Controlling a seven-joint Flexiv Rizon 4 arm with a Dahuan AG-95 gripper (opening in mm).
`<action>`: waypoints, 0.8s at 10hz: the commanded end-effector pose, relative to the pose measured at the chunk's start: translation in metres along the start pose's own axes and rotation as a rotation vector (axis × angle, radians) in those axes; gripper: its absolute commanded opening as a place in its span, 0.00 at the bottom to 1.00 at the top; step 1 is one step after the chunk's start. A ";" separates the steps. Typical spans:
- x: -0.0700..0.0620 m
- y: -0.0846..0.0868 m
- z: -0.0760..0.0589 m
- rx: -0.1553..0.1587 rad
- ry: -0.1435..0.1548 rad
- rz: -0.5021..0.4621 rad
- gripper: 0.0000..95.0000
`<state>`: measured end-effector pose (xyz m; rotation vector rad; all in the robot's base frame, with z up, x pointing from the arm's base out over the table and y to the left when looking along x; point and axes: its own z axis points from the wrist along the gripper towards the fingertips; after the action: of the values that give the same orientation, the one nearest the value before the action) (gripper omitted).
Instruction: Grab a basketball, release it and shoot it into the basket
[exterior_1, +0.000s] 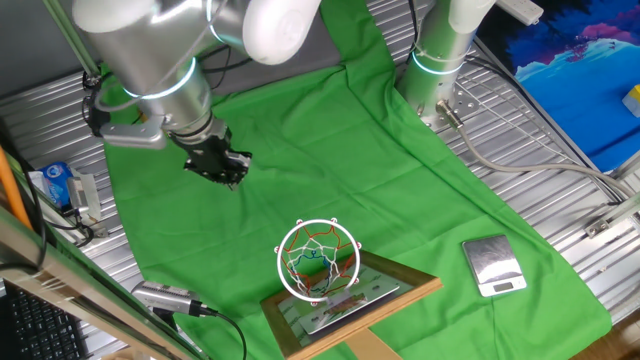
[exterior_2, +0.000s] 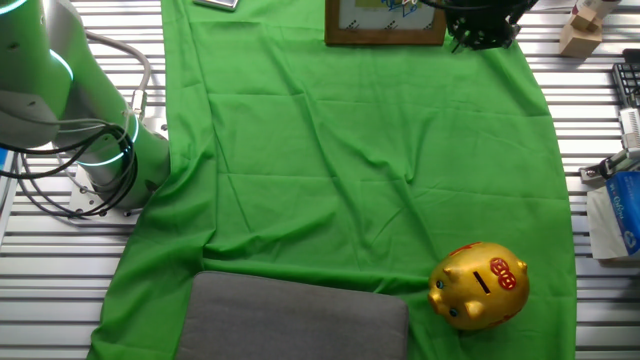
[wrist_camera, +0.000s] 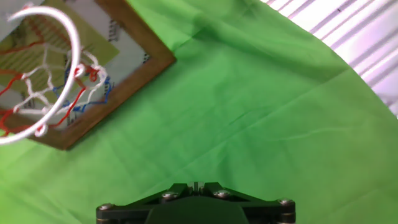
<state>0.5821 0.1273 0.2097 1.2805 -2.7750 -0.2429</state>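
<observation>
The gripper (exterior_1: 228, 170) hovers at ten o'clock of the basket (exterior_1: 318, 258); its fingers are closed. No basketball shows, so finding it comes next.

— What's that surface (exterior_1: 560, 150) made of?
— Ribbed bare metal, dull silver. A green cloth (exterior_1: 330, 160) lies over it, matt and creased, soft-looking.
— And the basket (exterior_1: 318, 258)?
— White ring that looks like smooth plastic, a string net, and a backboard framed in plain wood with a printed, slightly shiny panel.
— The pig?
— The piggy bank (exterior_2: 479, 285) is glossy gold with red marks. Beside it lies a grey pad (exterior_2: 295, 318), matt and felt-like.
— The scale (exterior_1: 493, 265)?
— Brushed metal top, reflective. The end effector (exterior_1: 226, 168) is matt black.
</observation>
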 end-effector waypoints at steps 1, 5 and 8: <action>0.000 0.000 0.000 0.045 0.038 0.119 0.00; 0.000 0.000 0.000 0.056 0.054 0.094 0.00; 0.017 -0.031 0.010 0.046 0.031 0.032 0.00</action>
<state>0.5911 0.1021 0.1974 1.1974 -2.7831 -0.1183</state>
